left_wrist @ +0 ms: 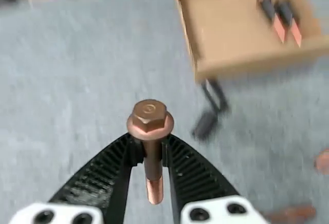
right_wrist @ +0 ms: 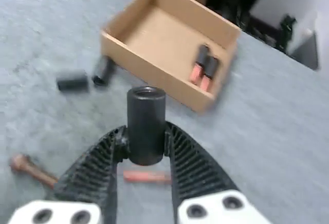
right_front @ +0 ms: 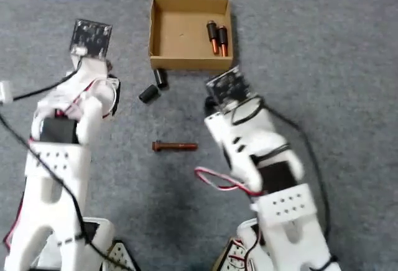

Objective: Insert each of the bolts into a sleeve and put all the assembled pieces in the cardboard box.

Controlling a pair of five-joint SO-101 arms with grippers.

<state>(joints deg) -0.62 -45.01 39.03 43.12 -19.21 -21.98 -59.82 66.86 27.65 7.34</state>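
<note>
A copper bolt (left_wrist: 149, 119) is clamped in the left gripper (left_wrist: 149, 149) and a black sleeve (right_wrist: 146, 124) in the right gripper (right_wrist: 145, 149), both outside the cardboard box (right_front: 180, 35). Two assembled pieces (right_front: 217, 38) lie inside the box, loose sleeves (right_front: 149, 92) just outside its wall, a spare bolt (right_front: 174, 146) farther off

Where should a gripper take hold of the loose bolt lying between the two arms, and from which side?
Grip the bolt midway along its shank, coming straight down from above, jaws across its length. It lies flat on the table with free space on both sides, and the shank is narrow and even, while the head is wider.
</note>
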